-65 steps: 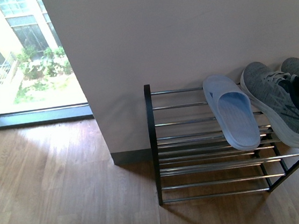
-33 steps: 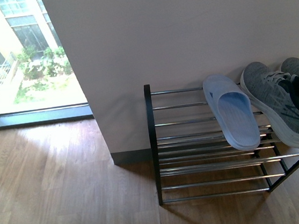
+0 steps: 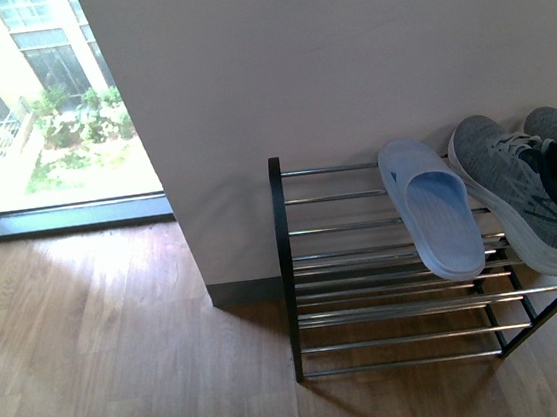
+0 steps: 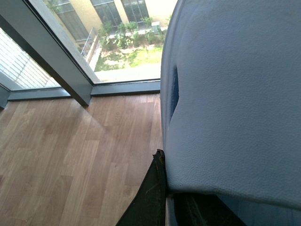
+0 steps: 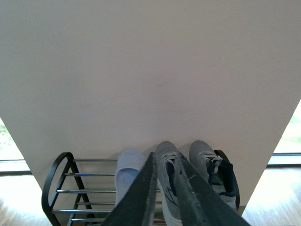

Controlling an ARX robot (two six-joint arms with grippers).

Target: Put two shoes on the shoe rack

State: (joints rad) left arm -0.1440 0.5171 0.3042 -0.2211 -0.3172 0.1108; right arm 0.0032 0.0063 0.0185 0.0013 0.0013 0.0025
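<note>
At right of the front view, two grey sneakers [image 3: 534, 194] sit toes-to-wall beside a blue slipper [image 3: 432, 209] on the shoe rack [image 3: 370, 309], stowed; right gripper [image 5: 162, 188] hovers released and empty, left gripper's [image 4: 164, 200] jaws are shut.

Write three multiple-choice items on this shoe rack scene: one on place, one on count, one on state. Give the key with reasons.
1. Where is the slipper?
A. on the floor
B. on the rack, left of the sneakers
C. between the sneakers

2. How many sneakers are on the rack?
A. none
B. one
C. two

3. How do the sneakers sit?
A. toes toward the wall
B. upside down
C. stacked

Key: 1 B, the front view shows it on the top rods beside the left sneaker. 2 C, the right wrist view shows both sneakers side by side. 3 A, toes point at the wall, heels out.
</note>
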